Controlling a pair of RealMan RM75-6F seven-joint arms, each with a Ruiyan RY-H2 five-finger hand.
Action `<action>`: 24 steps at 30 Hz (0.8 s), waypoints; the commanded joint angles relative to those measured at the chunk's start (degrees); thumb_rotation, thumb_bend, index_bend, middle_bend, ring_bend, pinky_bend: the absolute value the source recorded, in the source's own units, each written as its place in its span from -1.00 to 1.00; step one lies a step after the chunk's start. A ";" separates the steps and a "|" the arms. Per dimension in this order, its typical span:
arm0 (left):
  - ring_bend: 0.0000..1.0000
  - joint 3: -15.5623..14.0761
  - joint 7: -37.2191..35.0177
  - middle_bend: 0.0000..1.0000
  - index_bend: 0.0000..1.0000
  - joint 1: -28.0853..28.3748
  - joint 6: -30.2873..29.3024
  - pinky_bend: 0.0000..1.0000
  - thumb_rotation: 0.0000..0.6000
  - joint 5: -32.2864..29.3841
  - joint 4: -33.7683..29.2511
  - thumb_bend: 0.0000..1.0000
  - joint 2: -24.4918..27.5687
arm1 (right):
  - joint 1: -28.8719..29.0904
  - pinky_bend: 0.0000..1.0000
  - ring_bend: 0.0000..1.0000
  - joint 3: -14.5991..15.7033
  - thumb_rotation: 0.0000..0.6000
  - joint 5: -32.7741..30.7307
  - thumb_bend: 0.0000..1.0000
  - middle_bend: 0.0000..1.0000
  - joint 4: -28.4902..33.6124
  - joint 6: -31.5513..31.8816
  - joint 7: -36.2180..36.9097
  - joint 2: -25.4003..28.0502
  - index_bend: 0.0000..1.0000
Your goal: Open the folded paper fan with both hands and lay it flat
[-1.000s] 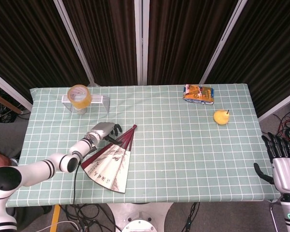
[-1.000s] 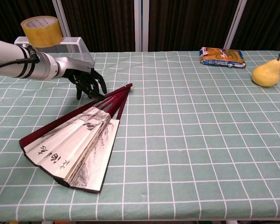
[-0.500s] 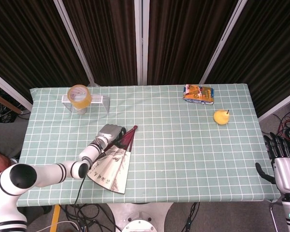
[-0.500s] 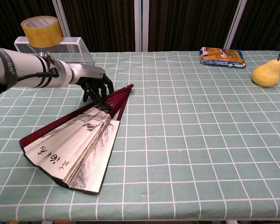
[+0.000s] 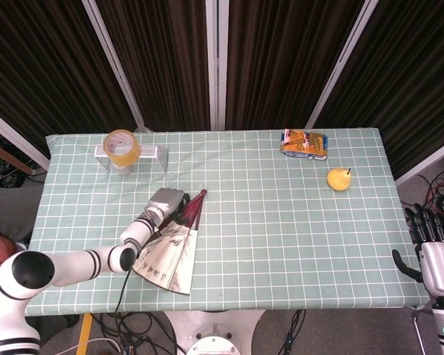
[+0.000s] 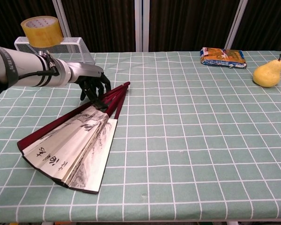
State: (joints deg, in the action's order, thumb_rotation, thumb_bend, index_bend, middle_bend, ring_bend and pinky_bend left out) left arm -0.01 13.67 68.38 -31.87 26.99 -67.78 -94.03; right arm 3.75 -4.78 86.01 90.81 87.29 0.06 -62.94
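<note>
We find the fan [image 6: 75,140] lying partly spread on the table [image 6: 201,140], just on the near side of the tape roll [image 6: 41,31]. Our left hand [image 6: 91,84] presses curled fingers onto its dark ribs near the pivot, gripping nothing fully; our right hand [image 5: 431,244] hangs past the table's edge, fingers apart and empty. The paper looks light and easily torn, so we judge the stiff outer ribs the safest hold.

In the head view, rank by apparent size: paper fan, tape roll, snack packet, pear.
1. paper fan, clearly largest.
2. snack packet and tape roll look alike; not ranked.
3. pear, smallest.
</note>
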 commanded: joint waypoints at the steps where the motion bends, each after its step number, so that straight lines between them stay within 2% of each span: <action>1: -0.08 0.33 -0.16 -0.04 -0.23 -0.14 1.01 0.11 0.68 -0.18 0.19 -0.50 0.48 | -0.07 -1.00 -1.00 0.02 0.85 -0.06 -0.48 -1.00 0.00 0.02 -0.04 -0.02 -1.00; 14: -0.08 1.73 -2.89 -0.06 -0.24 -0.55 5.45 0.10 0.45 1.13 0.94 -0.41 2.41 | 0.07 -1.00 -1.00 -0.19 0.85 -0.39 -0.47 -1.00 0.42 -0.36 -0.59 -0.01 -1.00; 20: -0.08 1.00 -3.53 -0.05 -0.24 -0.57 6.52 0.10 0.68 1.04 1.86 -0.37 2.21 | -0.10 -1.00 -1.00 -0.18 0.86 -0.48 -0.47 -1.00 0.50 -0.21 -0.55 0.04 -1.00; 24: -0.08 0.44 -3.49 -0.05 -0.24 -0.69 5.74 0.10 0.71 1.43 2.54 -0.38 1.55 | -0.22 -1.00 -1.00 -0.14 0.85 -0.29 -0.47 -1.00 0.46 0.05 -0.50 0.01 -1.00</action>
State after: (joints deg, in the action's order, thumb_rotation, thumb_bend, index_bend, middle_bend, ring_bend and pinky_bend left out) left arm 0.60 10.07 67.73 -25.80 28.27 -65.44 -92.27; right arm 3.54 -4.93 85.71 91.27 87.33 -0.44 -62.92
